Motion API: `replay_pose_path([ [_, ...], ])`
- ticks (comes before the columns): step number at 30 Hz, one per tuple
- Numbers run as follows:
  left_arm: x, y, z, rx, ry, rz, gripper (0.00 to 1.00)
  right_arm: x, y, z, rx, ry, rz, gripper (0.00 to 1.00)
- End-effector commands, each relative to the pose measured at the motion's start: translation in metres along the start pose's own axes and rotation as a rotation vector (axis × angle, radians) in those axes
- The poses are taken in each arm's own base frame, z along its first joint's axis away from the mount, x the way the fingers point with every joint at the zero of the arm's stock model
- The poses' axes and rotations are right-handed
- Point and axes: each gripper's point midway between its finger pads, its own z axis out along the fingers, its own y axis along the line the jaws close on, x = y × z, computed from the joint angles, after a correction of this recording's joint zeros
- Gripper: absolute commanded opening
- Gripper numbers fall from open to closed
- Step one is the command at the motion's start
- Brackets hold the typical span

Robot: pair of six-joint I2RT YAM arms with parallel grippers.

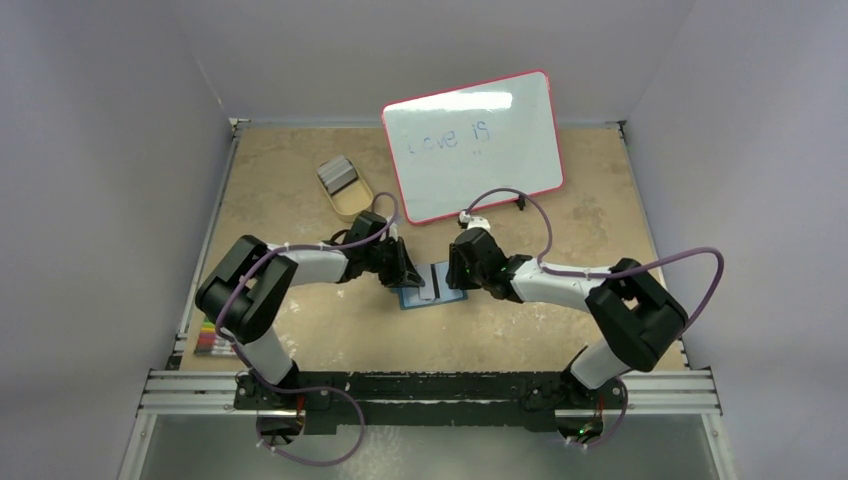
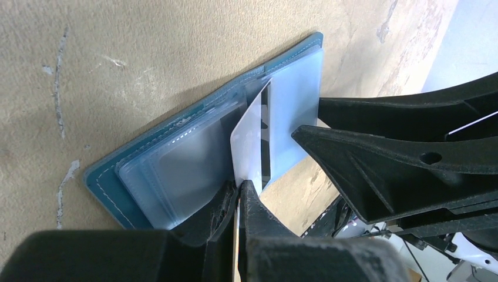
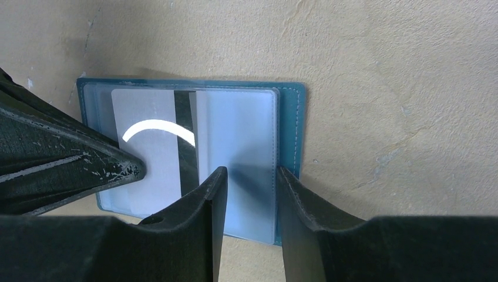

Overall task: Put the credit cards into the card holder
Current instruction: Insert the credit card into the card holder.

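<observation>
- Card holder [image 1: 432,285] lies open and flat on the bench [image 1: 450,340], near the middle, between the tips of the two arms. Its teal cover faces down and its clear sleeves face up.
- Left jaws are closed on the near edge of one pale grey credit card [image 2: 249,141]. The card leans tilted over the holder's fold, with its far part inside the right-hand sleeve.
- Dark stripe runs along that card beside the fold, seen from the right wrist.
- Right jaws stand apart with a gap between the fingers, their tips down over the right-hand sleeve [image 3: 238,129]. Whether they touch it I cannot tell.
- Remaining credit cards [image 1: 338,175] sit stacked in a tan oval tray [image 1: 352,205], far and left of the holder, well apart from it.
- Whiteboard [image 1: 470,145] with a red rim lies at the far side, right of the tray.
- Row of coloured markers [image 1: 208,338] rests at the bench's left edge, near the left arm's base.
</observation>
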Motion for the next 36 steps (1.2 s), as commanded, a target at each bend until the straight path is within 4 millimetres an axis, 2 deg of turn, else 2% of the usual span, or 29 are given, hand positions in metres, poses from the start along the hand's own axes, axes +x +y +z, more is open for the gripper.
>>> replay_pose_path([
  [1, -0.007, 0.02, 0.006, -0.091, -0.038, 0.035, 0.0, 0.001, 0.006, -0.007, -0.037, 0.011, 0.02, 0.39],
  [4, -0.005, 0.021, 0.008, -0.087, -0.03, 0.03, 0.0, -0.01, 0.009, -0.015, -0.045, -0.011, 0.025, 0.4],
  [9, -0.005, 0.018, 0.013, -0.076, -0.03, 0.026, 0.0, -0.024, -0.001, -0.018, -0.015, -0.04, 0.031, 0.43],
  [17, -0.004, 0.018, 0.015, -0.08, -0.032, 0.023, 0.0, -0.007, -0.018, -0.007, 0.022, 0.003, 0.052, 0.41],
  [21, 0.001, 0.015, 0.018, -0.08, -0.019, 0.025, 0.01, 0.0, -0.012, -0.006, -0.022, 0.021, 0.069, 0.38],
  [26, 0.01, 0.008, 0.021, -0.077, 0.008, 0.031, 0.0, 0.0, -0.01, -0.006, -0.037, 0.017, 0.082, 0.36],
  [32, 0.017, 0.016, 0.016, -0.11, 0.011, 0.027, 0.0, 0.002, -0.011, -0.004, -0.032, 0.019, 0.086, 0.36],
  [36, 0.015, 0.013, 0.019, -0.098, -0.005, 0.021, 0.08, 0.004, -0.01, -0.003, -0.044, 0.021, 0.093, 0.36],
])
